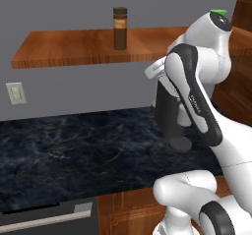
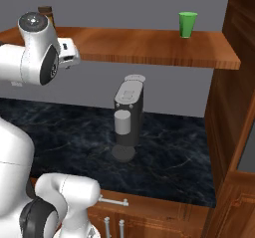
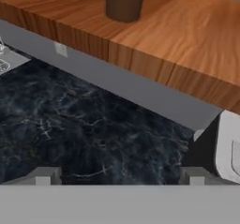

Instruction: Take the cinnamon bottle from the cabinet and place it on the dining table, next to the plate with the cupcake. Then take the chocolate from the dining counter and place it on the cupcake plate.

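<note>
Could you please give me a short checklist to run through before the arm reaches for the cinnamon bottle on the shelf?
1. Cinnamon bottle upright on the cabinet shelf: ok.
2. Gripper open, fingertips wide apart in the hand view: ok.
3. Nothing held between the fingertips: ok.
4. Gripper raised to bottle height: not ok; the hand view looks at the shelf's front edge from slightly above, with only the bottle's base showing above.
5. Clear space around the bottle: ok; the green cup stands far along the shelf.
6. Coffee machine on the black counter clear of the arm's path: cannot tell.
</note>
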